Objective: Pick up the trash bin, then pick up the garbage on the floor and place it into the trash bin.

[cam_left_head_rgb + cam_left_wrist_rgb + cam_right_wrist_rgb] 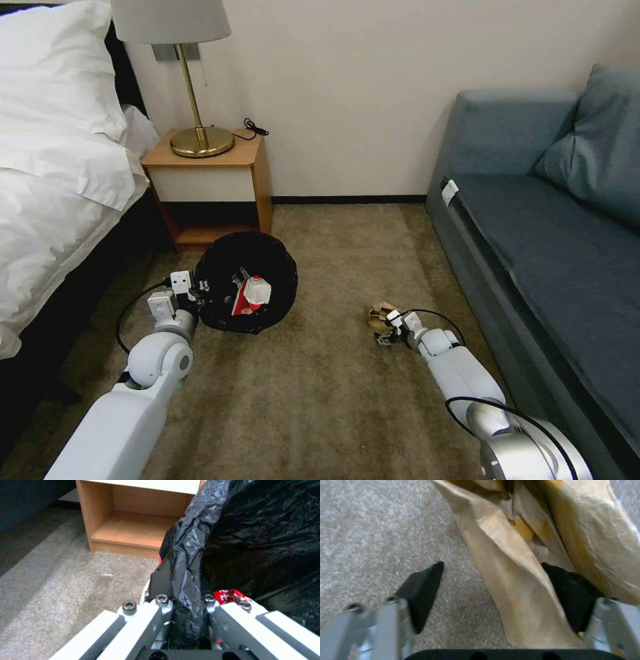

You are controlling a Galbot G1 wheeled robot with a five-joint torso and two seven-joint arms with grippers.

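Observation:
The trash bin [245, 283], lined with a glossy black bag, is on the carpet in front of the nightstand. My left gripper [199, 291] is shut on its rim [188, 580], the bag pinched between the fingers. A red-and-white packet [250, 295] lies inside the bin. A crumpled brown paper bag [380, 313] lies on the carpet near the sofa. My right gripper [388, 331] is down at it, open. In the right wrist view one fold of the brown paper bag [520, 580] lies between the two black fingertips [423, 590], and they are not closed on it.
A wooden nightstand [213, 187] with a brass lamp [197, 100] stands behind the bin, its open shelf [133, 527] close to the left gripper. A white-sheeted bed [60, 173] is on the left, a blue-grey sofa [547, 227] on the right. Bare carpet [320, 400] lies between my arms.

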